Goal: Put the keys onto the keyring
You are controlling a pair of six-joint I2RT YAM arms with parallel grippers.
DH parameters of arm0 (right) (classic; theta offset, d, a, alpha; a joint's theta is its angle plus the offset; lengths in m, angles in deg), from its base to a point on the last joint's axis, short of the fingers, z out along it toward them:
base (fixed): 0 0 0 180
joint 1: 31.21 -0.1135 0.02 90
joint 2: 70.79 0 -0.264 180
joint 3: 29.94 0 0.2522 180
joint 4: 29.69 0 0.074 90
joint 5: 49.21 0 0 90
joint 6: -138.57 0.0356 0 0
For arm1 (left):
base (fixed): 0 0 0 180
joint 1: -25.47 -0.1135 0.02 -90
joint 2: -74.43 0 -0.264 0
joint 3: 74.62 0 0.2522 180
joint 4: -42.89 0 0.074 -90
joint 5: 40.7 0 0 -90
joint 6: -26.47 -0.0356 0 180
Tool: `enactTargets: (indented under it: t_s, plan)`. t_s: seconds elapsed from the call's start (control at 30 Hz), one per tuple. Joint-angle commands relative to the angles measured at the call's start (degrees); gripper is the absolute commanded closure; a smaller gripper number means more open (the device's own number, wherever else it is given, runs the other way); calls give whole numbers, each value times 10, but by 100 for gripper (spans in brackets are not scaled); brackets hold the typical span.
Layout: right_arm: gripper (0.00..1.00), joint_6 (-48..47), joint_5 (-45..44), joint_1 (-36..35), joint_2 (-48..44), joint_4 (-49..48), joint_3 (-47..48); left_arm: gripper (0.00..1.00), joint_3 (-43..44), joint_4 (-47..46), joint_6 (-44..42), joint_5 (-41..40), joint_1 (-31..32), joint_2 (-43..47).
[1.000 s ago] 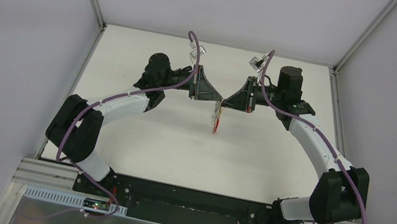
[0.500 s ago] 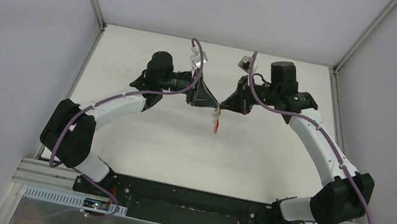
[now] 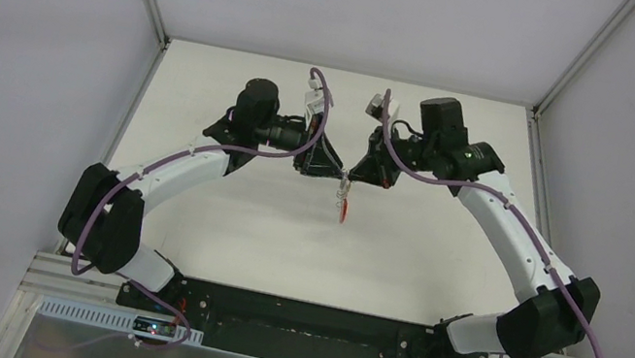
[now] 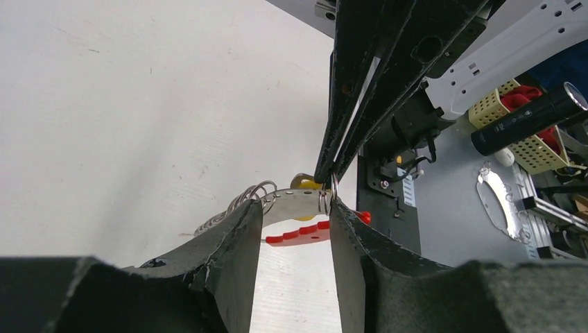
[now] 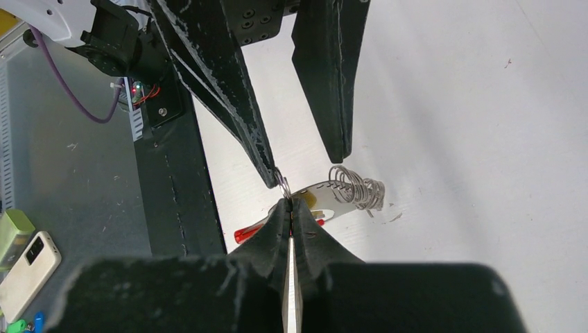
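Keys (image 5: pixel 347 189) hang pinched in right claw (image 5: pixel 290 202), left claw (image 4: pixel 296 208) spread.

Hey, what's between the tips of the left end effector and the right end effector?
Just the small metal ring of the keys, pinched by the right end effector at one left end effector fingertip. The right wrist view shows it.

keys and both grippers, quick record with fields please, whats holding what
object: bunch of keys with a flat grey plate, a red toothed piece and a silver wire coil
ring: small silver metal ring at the bunch's end
right gripper: shut on the ring
left gripper: jaws apart, one fingertip beside the ring
place: between the two grippers, over the white table
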Motion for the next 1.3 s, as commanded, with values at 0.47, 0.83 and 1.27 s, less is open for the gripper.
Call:
enactTargets:
  t_s: [0.47, 0.83, 1.27]
  plan:
    - [100, 2, -11, -17, 35, 25, 46, 63, 54, 131, -116, 14, 8, 33]
    - [100, 10, 2, -20, 45, 20, 38, 66, 60, 106, -92, 15, 13, 15]
    - [100, 17, 15, -20, 49, 11, 32, 75, 73, 133, -106, 9, 20, 0]
